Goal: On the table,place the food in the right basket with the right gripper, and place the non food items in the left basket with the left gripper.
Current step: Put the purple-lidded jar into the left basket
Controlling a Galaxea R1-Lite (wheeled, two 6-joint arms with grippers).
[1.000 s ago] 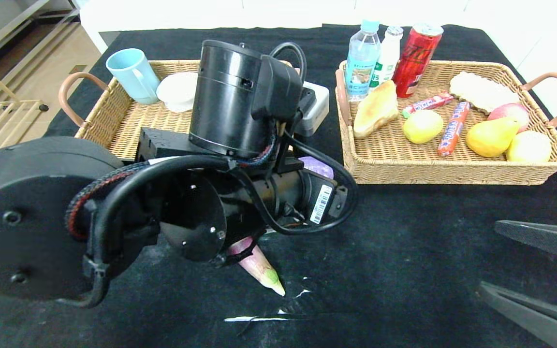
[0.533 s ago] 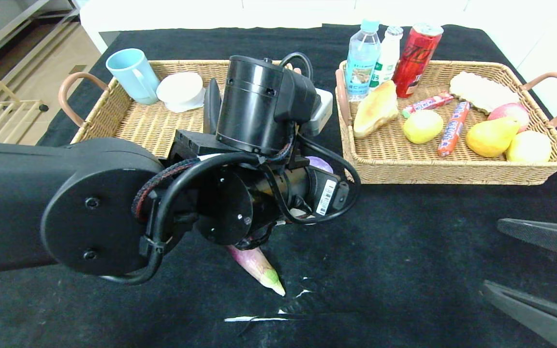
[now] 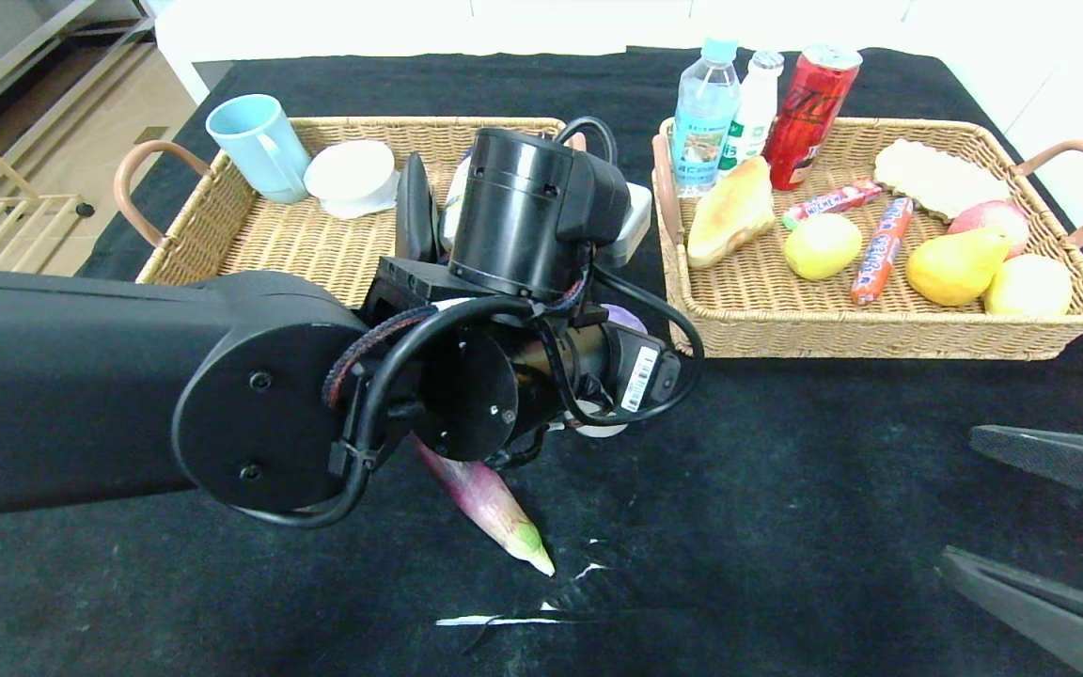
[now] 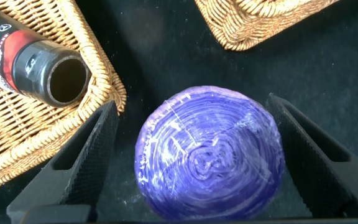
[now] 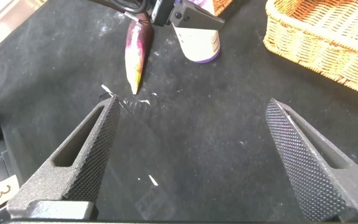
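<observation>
Two grippers spread wide, your left one straddling the purple-lidded cup.

Your left gripper (image 4: 191, 155) hangs over the cup (image 4: 209, 151), one finger on each side of its purple lid and neither touching it; the cup stands on the black surface (image 3: 786, 470) between the left basket (image 3: 250, 235) and the right basket (image 3: 880, 320). The eggplant (image 3: 490, 508) lies just beside the cup, nearer you. Your right gripper (image 5: 191, 155) waits high over bare cloth, fingers apart, well away from both.

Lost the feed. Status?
Left gripper open, straddling the purple-lidded cup. Right gripper open, idle over the table. Eggplant beside cup.
</observation>
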